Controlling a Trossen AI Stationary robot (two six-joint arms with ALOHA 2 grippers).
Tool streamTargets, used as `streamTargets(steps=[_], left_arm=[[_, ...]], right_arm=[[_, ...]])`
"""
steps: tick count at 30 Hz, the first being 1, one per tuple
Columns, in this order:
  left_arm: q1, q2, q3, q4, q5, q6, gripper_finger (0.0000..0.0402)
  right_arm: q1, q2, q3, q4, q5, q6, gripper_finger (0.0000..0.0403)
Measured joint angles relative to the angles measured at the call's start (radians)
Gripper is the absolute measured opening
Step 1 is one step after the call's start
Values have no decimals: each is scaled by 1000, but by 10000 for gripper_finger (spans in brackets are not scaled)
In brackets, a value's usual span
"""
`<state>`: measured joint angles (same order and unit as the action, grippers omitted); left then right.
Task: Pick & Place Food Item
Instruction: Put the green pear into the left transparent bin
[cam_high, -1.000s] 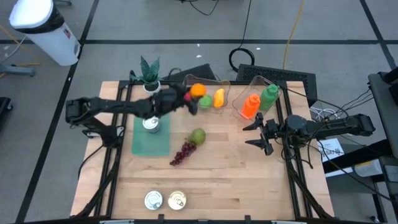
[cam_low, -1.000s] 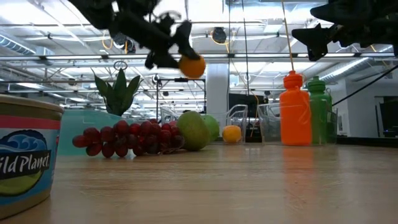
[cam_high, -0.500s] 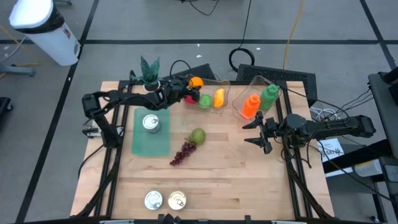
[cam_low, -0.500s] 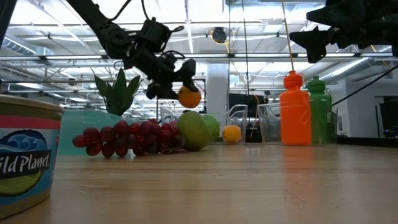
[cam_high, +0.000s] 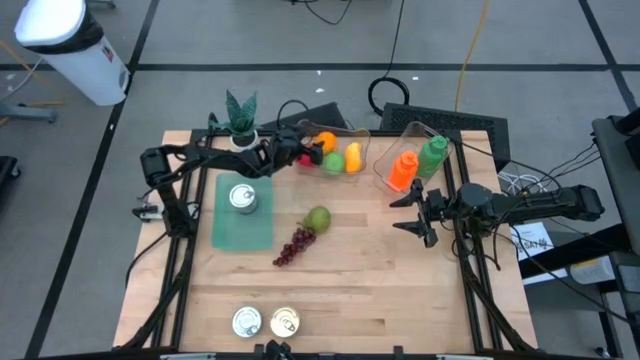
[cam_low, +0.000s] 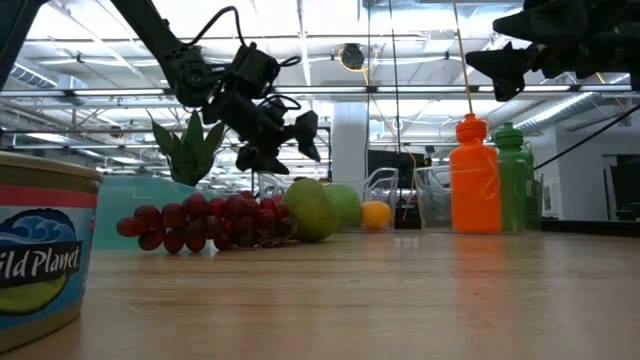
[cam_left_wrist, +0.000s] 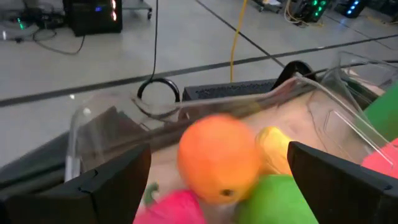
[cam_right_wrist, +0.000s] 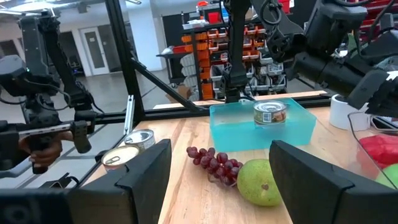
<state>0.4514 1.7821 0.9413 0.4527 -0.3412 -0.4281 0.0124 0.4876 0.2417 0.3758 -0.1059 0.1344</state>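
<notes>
Jaws of left gripper (cam_high: 306, 150) spread wide, nothing between them, hovering at the rim of the clear plastic bin (cam_high: 352, 132) at the tabletop's (cam_high: 360, 290) far edge. Orange (cam_high: 326, 143), round and smooth, sits loose in that bin on a green fruit (cam_high: 331, 161), beside a yellow fruit (cam_high: 353, 158) and something pink (cam_left_wrist: 171, 208). Right gripper (cam_high: 412, 214) waits raised near the right edge, jaws apart, empty. Open wood between pear (cam_high: 318, 218), grapes (cam_high: 294, 245) and two cans (cam_high: 266, 322) at the near edge. Teal tray (cam_high: 243, 224) holds one can.
</notes>
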Motion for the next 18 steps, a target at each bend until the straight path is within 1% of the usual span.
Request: streamTargets(steps=[4,8,11,14,16,18], left_arm=[[-1,-1,0,19,0,34,387],[-2,-2,0,28,0,46,380],[-1,-35,-1,13,36,73,374],[-2,-98,0,-9,154,78,369],[-3,-154,0,-57,286,71,368],[-3,-214,0,-104,407,102,368]], right_arm=[[0,0,0,-3,0,-3,256],[0,0,0,-3,0,-4,256],[0,0,0,-6,0,-4,256],[0,0,0,-9,0,-4,256],[0,0,0,-11,2,-8,256],[0,0,0,-14,3,-11,256]])
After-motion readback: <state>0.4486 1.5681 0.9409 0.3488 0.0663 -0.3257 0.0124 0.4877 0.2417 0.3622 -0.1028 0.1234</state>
